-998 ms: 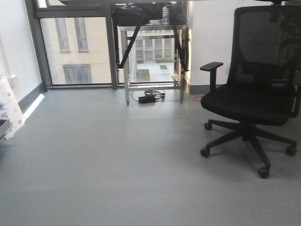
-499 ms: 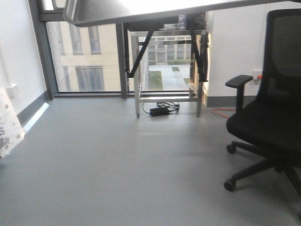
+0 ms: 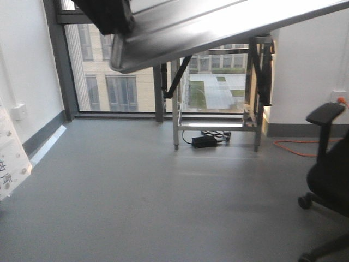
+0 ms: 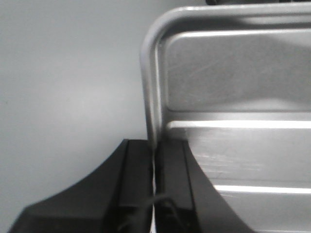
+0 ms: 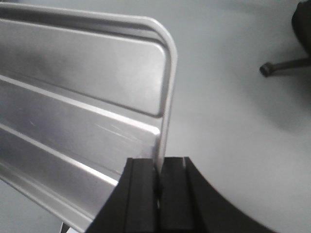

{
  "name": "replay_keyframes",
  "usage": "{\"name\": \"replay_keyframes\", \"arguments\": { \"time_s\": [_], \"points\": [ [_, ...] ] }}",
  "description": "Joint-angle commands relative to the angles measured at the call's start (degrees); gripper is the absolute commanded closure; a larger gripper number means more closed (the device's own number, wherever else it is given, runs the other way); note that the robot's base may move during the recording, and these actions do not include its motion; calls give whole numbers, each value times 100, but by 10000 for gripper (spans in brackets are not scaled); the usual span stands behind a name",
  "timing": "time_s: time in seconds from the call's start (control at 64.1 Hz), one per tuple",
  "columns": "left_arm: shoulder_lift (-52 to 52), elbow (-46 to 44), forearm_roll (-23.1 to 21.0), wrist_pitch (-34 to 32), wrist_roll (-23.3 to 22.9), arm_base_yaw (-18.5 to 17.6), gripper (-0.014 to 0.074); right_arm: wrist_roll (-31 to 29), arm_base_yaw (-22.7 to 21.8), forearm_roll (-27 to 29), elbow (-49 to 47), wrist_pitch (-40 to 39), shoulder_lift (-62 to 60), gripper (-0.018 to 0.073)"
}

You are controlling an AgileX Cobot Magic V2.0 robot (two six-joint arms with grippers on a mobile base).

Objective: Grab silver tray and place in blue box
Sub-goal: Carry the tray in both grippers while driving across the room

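Observation:
The silver tray (image 3: 218, 24) hangs in the air across the top of the front view, tilted, its shiny underside facing the camera. In the left wrist view my left gripper (image 4: 154, 145) is shut on the rim at the silver tray's (image 4: 228, 121) left end. Ridges run along the floor of the silver tray (image 5: 77, 107) in the right wrist view, where my right gripper (image 5: 159, 167) is shut on the rim at its right end. A dark part of the left arm (image 3: 106, 13) shows at the tray's upper left. The blue box is out of view.
Grey floor (image 3: 163, 207) stretches ahead to a tall window (image 3: 109, 71). A metal stand (image 3: 218, 109) with a power brick (image 3: 204, 141) under it stands by the window. A black office chair (image 3: 330, 174) is at the right, its wheel (image 5: 266, 69) also below the right gripper.
The view has swung left, so the chair and the stand have slid right in the frame. The tray has come down into the top of the front view and now fills more of it.

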Motion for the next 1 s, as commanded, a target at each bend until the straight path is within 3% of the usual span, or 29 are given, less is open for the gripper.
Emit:
{"name": "replay_keyframes", "arguments": {
  "time_s": [0.0, 0.265, 0.499, 0.749, 0.983],
  "points": [
    [-209, -213, 5, -84, 161, -29, 693, -101, -21, -125, -178, -542, -116, 503],
    [-536, -279, 211, -29, -53, -29, 693, -101, -21, -125, -178, -542, -116, 503],
    [-827, -279, 545, -29, -611, -29, 693, -101, -21, -125, -178, -542, -116, 503],
    [-841, -279, 702, 83, -612, -29, 693, -101, -21, -125, -178, -542, -116, 503],
    [-927, -279, 1231, 336, -612, -29, 693, -101, -21, -125, -178, -542, -116, 503]
  ]
}}
